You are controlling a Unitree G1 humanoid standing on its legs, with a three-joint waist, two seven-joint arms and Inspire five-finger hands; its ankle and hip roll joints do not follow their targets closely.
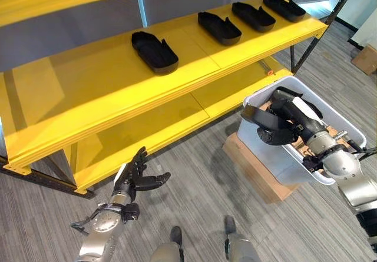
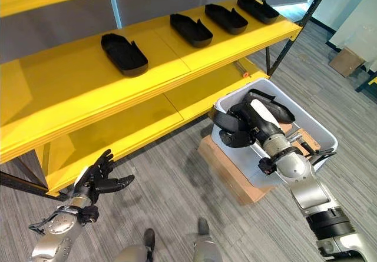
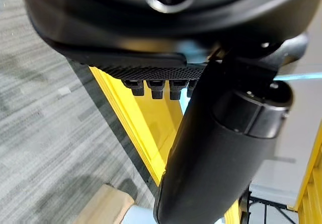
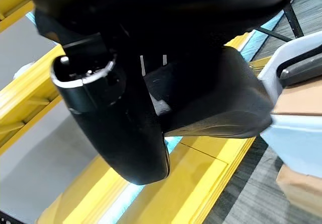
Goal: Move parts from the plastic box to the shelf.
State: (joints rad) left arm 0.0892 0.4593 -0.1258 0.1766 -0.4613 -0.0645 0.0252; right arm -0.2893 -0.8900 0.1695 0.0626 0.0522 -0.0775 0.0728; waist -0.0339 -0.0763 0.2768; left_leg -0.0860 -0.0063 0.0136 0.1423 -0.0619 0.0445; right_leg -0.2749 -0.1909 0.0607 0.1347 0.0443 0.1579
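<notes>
Parts being carried from box to shelf; one now lifted, in transit.

Yellow shelf [image 1: 106,91] across the upper and left of the frame, running diagonally; four black parts already lined along its upper board, from centre [image 1: 154,52] toward upper right [image 1: 219,27], [image 1: 253,16], [image 1: 284,7]. Lower board bare.

White plastic box [image 1: 277,156] at right centre, resting on a flat cardboard carton [image 1: 253,168] on the grey carpet floor [image 1: 194,215]. More dark parts and brown packing visible inside the box.

Right hand [image 1: 294,118] over the near-left rim of the box, fingers curled round a black part [image 1: 265,123], held clear of the box and pointing toward the shelf. Same part seen past the fingers in the right wrist view [image 4: 211,103], yellow boards beyond it.

Left hand [image 1: 136,178] low at lower left, by the shelf's lower edge, fingers spread wide, holding nothing.

Judged step: transfer of a fifth part, pick done, placing not yet done. Next move likely calls for a swing up and left to the bare stretch of upper board left of the row, then setting the part down flat and letting go.
</notes>
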